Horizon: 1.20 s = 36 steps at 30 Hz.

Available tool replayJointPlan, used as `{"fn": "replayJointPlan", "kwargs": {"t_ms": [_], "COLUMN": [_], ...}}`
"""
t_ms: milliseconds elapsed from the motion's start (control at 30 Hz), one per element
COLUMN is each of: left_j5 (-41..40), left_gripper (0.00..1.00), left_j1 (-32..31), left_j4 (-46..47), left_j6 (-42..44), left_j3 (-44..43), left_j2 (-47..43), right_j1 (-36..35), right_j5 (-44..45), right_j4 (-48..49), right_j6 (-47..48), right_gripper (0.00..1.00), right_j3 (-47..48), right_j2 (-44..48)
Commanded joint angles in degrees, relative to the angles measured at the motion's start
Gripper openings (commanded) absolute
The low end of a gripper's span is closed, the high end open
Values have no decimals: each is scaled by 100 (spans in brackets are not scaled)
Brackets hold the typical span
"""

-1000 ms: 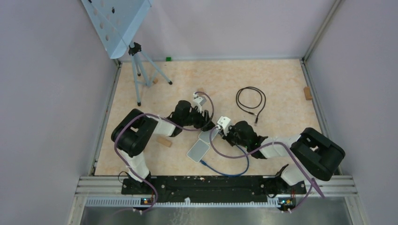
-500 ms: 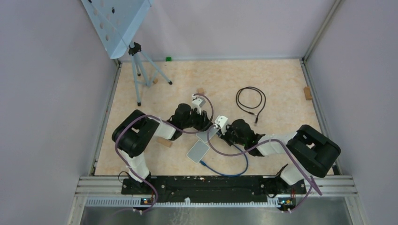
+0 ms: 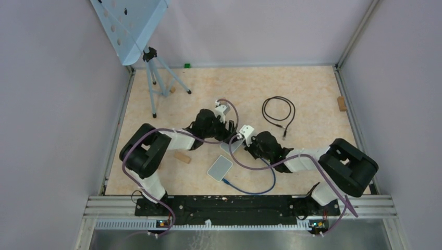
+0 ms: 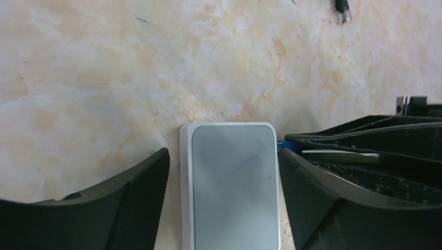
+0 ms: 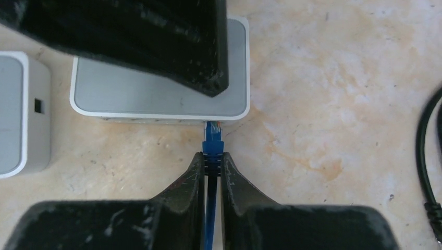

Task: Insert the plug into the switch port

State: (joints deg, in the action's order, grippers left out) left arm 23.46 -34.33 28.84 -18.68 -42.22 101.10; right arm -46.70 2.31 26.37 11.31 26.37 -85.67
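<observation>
My right tool (image 5: 211, 169) is clenched on the blue plug (image 5: 212, 136), whose tip meets the switch (image 5: 130, 96) port on the desk (image 5: 323, 104) — the insertion step, I judge. My left tool (image 4: 224, 177) is spread astride the switch. Next: a straight push.

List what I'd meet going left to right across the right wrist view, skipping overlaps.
Small white plastic box with a grey top → blue network plug → thin black cable.
</observation>
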Motion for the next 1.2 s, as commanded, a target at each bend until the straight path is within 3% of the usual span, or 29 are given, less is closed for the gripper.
{"fn": "replayJointPlan", "kwargs": {"t_ms": [0,167,200,333,433,633,800,967,1167], "left_j5": [-358,-2156,-2599,-3410,-3370,-3085,-2968,-2842,-2756], "left_gripper": [86,98,99,99,99,98,96,95,94], "left_j1": [387,688,698,694,686,683,677,673,673], "left_j4": [-895,-944,-943,-349,-561,-568,-546,-491,-497], "left_j6": [87,33,16,-150,-61,-70,-60,-41,28], "left_j3": [-683,-537,-392,368,236,29,-22,-31,-100], "left_j2": [-497,-877,-982,-1361,-1340,-984,-805,-720,-583], "right_j1": [3,4,9,51,415,1461,2487,2848,2863], "right_j5": [414,404,440,1178,1380,762,-190,-725,-21], "right_j4": [592,-367,-583,-1707,-2676,-4135,-4491,-4342,-4638], "right_j6": [-420,-836,-924,-1818,-2409,-1619,-1159,-809,-863], "right_gripper": [18,66,68,68,67,64,62,62,60], "right_j3": [0,274,321,825,1390,2729,3723,4551,5129], "right_j2": [160,344,460,843,1024,334,-667,-1659,-2451]}}
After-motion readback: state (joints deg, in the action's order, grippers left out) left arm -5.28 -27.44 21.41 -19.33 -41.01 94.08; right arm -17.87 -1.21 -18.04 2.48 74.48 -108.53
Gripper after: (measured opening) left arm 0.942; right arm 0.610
